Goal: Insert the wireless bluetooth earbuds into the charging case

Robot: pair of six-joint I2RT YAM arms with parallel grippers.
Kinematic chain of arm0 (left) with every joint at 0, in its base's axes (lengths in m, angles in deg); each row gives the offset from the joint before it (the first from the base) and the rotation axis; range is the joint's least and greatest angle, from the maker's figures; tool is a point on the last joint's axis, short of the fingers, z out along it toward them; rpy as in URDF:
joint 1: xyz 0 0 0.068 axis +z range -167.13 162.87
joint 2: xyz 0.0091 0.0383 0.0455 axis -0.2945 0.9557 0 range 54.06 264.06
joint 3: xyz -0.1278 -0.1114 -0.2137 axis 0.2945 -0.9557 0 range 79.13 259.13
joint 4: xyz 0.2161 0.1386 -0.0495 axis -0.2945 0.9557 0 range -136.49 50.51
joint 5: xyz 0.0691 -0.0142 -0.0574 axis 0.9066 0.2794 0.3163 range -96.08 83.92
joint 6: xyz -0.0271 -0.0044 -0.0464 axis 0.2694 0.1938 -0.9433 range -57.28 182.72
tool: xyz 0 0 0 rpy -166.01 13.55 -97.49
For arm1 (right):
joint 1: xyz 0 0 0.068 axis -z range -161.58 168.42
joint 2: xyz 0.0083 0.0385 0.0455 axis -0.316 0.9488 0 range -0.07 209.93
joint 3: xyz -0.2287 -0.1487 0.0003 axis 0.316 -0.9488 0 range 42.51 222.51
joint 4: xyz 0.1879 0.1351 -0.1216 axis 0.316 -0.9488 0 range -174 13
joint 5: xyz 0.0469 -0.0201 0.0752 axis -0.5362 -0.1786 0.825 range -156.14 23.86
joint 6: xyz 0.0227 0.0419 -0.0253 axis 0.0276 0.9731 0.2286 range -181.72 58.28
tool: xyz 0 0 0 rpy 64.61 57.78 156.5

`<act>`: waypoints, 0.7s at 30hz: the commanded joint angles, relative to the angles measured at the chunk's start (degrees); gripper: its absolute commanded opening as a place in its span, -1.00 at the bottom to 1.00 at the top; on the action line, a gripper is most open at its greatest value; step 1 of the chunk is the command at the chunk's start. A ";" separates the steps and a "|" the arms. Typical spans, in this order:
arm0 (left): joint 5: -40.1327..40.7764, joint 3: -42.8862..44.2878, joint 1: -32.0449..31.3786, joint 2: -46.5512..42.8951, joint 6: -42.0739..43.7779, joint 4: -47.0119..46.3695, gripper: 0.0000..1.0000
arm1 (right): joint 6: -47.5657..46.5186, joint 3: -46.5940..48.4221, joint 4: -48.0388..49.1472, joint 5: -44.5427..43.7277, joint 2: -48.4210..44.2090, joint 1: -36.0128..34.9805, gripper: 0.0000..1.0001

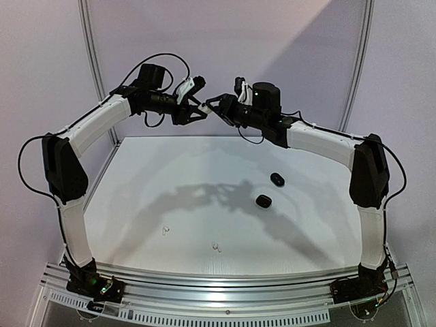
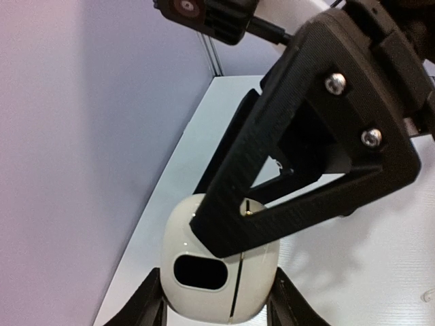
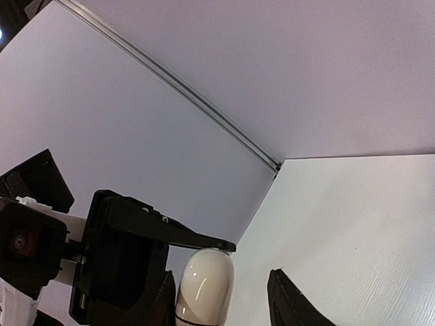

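Gripping the white charging case (image 2: 219,275) between both fingertips, the left pincer (image 2: 219,307) hangs high over the back of the tabletop (image 1: 170,170), nose to nose with the right pincer (image 3: 228,302). The right pincer's fingers straddle the case with a gap on one side, so I cannot tell if it pinches. One finger hides the case's top, and the frame edge cuts off its base. One white earbud (image 1: 165,230) and another (image 1: 216,246) lie loose near the front, too tiny to show detail. Two black oval things (image 1: 277,179) sit right of centre, too small to identify.
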 commanded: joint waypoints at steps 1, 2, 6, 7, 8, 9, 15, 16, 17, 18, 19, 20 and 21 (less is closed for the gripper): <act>0.75 -0.23 -0.45 0.64 -0.44 -1.70 -1.00 | 0.34 2.03 -0.29 1.96 2.26 -0.99 -0.16; 0.60 -0.24 -0.45 0.59 -0.52 -1.68 -1.00 | 0.28 2.15 -0.40 1.99 2.38 -1.01 -0.21; 0.46 -0.39 -0.45 0.66 -0.47 -1.55 -1.00 | -0.67 2.97 -0.93 2.10 2.52 -0.99 -0.46; 0.51 -0.50 -0.45 0.66 -0.45 -1.48 -1.00 | -0.92 3.12 -1.03 2.16 2.53 -0.99 -0.54; 0.55 -0.50 -0.45 0.64 -0.33 -1.49 -1.00 | -1.38 3.25 -1.09 2.36 2.57 -0.97 -0.64; 0.51 -0.59 -0.45 0.61 -0.28 -1.34 -1.00 | -1.60 3.38 -1.18 2.60 2.51 -0.99 -0.73; -2.29 0.11 -0.24 0.40 0.49 1.76 0.11 | -6.30 2.90 -1.91 5.46 1.16 -0.67 -1.00; -3.05 0.43 -0.15 0.32 0.66 2.74 0.36 | -7.38 2.70 -2.23 6.45 0.85 -0.52 -1.00; -4.12 0.89 0.09 0.19 0.80 3.77 0.57 | -9.28 2.36 -2.49 7.71 0.23 -0.29 -1.00; -5.47 1.62 0.33 0.15 1.25 5.37 0.73 | -10.52 1.69 -2.49 9.02 -0.25 -0.06 -1.00; -7.24 2.46 0.63 -0.03 1.89 7.34 0.84 | -12.37 0.82 -2.39 10.61 -1.06 0.23 -1.00; -9.27 3.27 0.99 -0.18 2.71 9.66 0.90 | -15.09 -0.19 -2.53 12.27 -1.89 0.46 -1.00; -11.84 4.32 1.44 -0.37 4.49 12.54 0.91 | -17.12 -1.31 -3.00 14.07 -3.42 0.78 -1.00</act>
